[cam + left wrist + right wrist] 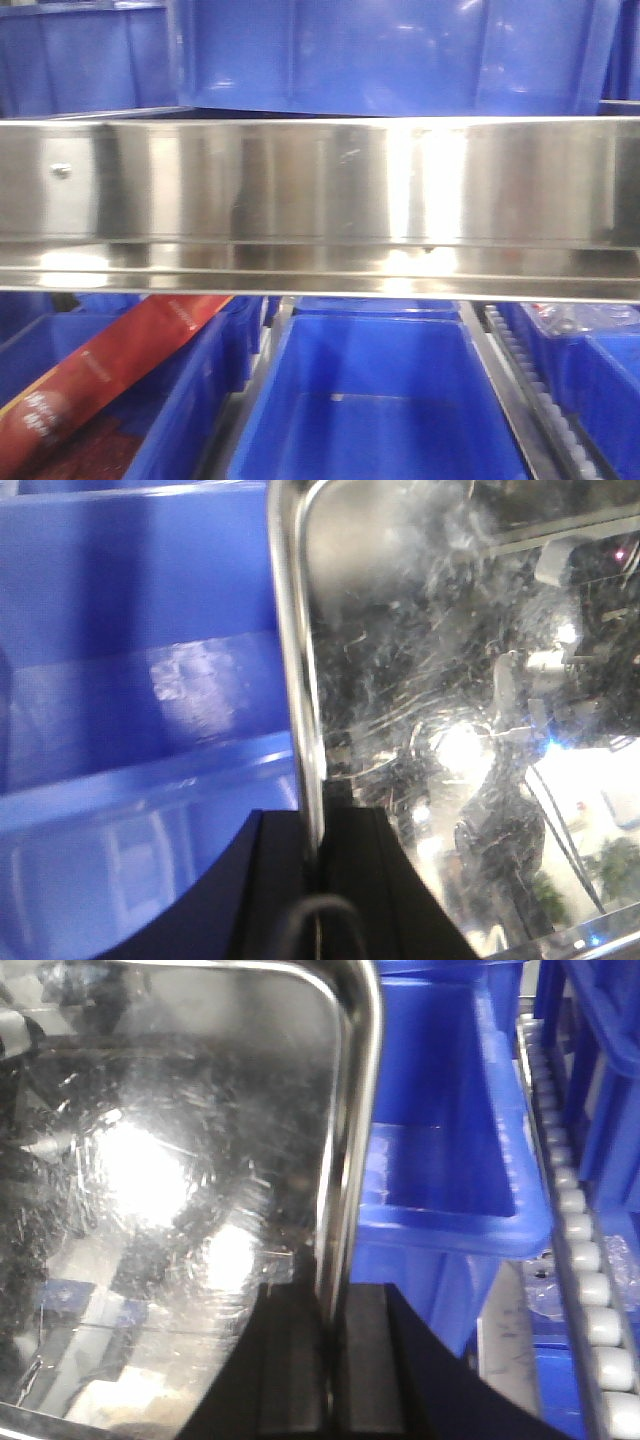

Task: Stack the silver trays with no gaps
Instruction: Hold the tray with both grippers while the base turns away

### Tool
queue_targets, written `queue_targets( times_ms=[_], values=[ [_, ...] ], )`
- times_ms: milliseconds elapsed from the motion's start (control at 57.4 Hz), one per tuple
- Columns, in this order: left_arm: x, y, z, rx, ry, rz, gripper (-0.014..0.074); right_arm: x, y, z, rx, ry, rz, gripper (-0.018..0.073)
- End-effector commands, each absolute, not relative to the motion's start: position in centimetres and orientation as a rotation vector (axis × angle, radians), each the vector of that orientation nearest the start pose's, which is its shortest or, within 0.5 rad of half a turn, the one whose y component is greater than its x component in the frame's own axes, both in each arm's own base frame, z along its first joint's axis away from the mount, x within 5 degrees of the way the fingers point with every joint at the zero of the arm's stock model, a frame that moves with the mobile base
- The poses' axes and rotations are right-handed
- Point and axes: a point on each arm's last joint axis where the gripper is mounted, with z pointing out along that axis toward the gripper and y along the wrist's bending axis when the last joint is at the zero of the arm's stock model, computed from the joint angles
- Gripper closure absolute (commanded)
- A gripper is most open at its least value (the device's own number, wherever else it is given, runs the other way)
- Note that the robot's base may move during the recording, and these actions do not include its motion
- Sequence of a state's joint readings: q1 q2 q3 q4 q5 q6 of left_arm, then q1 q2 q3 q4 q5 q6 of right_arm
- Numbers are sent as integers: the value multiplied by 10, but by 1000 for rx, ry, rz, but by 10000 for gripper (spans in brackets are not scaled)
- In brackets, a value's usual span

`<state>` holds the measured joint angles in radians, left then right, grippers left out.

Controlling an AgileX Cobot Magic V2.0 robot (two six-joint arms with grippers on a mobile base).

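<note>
The left gripper [315,830] is clamped on the left rim of the silver tray [430,680] and the right gripper [330,1305] on its right rim, the tray held over blue bins [440,1160] beside a roller track [590,1285].

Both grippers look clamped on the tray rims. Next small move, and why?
Probably a short, even lift with both arms, keeping the silver tray level. The left gripper pinches one side rim and the right gripper the opposite rim, so uneven motion would likely tilt or twist it. Blue bins sit close beside both rims, and no second tray shows in these views.
</note>
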<state>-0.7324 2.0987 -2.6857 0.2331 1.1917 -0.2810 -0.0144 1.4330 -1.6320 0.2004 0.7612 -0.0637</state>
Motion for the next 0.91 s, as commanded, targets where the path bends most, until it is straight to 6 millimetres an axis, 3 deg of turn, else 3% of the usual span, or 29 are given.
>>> queue_targets(
  times_ms=[0, 888],
  values=[
    [328, -275, 492, 431, 1977, -373, 615, 310, 9, 474, -1, 1950, 175, 640],
    [329, -275, 492, 431, 1977, -371, 615, 310, 9, 474, -1, 1950, 175, 640]
  ],
)
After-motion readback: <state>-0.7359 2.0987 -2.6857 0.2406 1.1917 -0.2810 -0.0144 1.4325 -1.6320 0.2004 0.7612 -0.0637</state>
